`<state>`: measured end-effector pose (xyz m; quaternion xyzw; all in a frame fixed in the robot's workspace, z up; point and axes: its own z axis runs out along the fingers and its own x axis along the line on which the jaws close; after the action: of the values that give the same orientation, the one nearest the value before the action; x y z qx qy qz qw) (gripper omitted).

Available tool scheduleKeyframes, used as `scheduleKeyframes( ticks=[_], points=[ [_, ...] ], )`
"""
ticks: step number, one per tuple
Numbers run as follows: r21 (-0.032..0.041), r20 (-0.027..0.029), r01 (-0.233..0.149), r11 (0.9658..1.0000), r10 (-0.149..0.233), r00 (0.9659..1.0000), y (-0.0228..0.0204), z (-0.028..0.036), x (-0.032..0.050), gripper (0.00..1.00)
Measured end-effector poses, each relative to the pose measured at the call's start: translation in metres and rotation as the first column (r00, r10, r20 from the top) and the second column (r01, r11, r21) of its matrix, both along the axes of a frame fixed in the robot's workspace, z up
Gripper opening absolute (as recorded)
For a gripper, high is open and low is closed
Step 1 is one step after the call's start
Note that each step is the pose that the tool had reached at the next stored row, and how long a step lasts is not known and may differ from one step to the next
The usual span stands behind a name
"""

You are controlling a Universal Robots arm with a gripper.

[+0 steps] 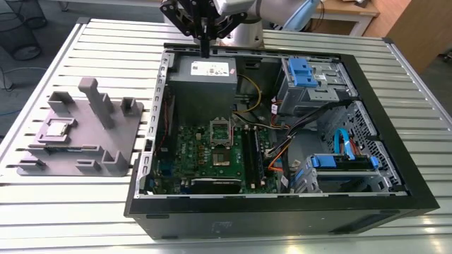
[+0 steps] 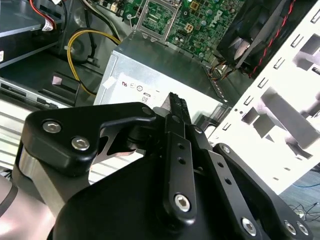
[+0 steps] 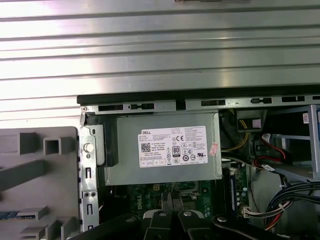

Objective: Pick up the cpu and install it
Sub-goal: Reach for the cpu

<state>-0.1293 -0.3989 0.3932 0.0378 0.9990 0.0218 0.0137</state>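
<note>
The cpu (image 1: 58, 128) is a small pale silver square lying flat on the grey plastic fixture (image 1: 78, 135), on the exterior view's left beside the open computer case (image 1: 367, 132). My gripper (image 1: 205, 53) hangs far from it, above the back edge of the case over the grey power supply (image 1: 205, 74). Its black fingers are pressed together with nothing between them, as the gripper (image 2: 177, 105) also appears in the second wrist view. The metal-framed socket (image 1: 221, 132) sits on the green motherboard (image 1: 211, 156), and the socket (image 2: 155, 20) is seen past the power supply (image 2: 150, 75).
In the first wrist view the labelled power supply (image 3: 165, 150) lies just beyond the gripper (image 3: 172, 200), with the fixture (image 3: 35, 170) beside the case wall. Blue drive bays (image 1: 304, 74), loose cables (image 1: 282, 121) and a black fan (image 2: 255, 35) crowd the case. The slatted metal table (image 1: 106, 47) surrounds everything.
</note>
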Motion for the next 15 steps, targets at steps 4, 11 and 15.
scheduleKeyframes(
  ticks=[4,11,15],
  points=[
    [-0.0001,0.0002,0.0,1.0,0.0,1.0,0.0,0.0,-0.0035,0.11],
    [-0.0001,0.001,0.0,1.0,0.0,1.0,0.0,-0.0001,-0.011,0.11],
    [-0.0001,0.0014,0.0,1.0,0.0,1.0,0.0,-0.0001,-0.0148,0.11]
  ],
)
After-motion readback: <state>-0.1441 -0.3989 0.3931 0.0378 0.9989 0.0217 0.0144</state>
